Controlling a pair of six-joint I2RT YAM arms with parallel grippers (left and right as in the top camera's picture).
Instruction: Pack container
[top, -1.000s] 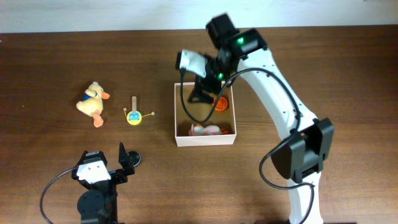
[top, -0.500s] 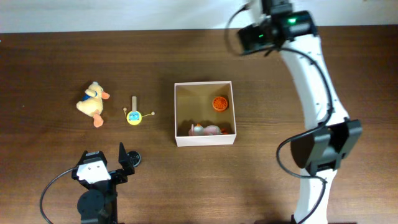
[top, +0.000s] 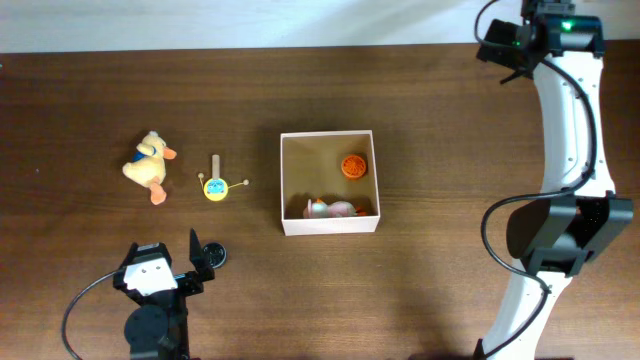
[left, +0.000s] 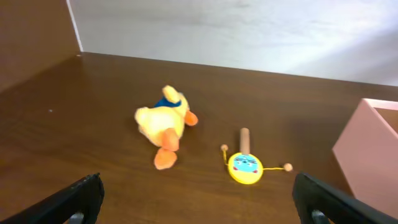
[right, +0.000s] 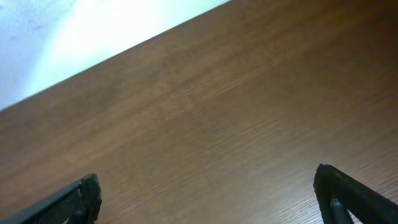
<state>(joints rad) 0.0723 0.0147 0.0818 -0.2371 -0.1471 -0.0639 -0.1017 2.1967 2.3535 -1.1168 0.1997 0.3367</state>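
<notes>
Showing the container (top: 330, 223) at mid-bench, open side up, with an orange ball (top: 352, 166) and a pale toy (top: 330, 209) inside, while a plush duck (top: 150, 165) and a yellow rattle drum (top: 215, 187) lie on the bench (top: 450, 150) to its left. The left hand (top: 205, 252), near the front edge, and the right hand (top: 498, 45), at the far right corner, both stand spread and empty. The cardboard box is probably light, thin-walled and apt to slide; pinch one wall at its rim.
</notes>
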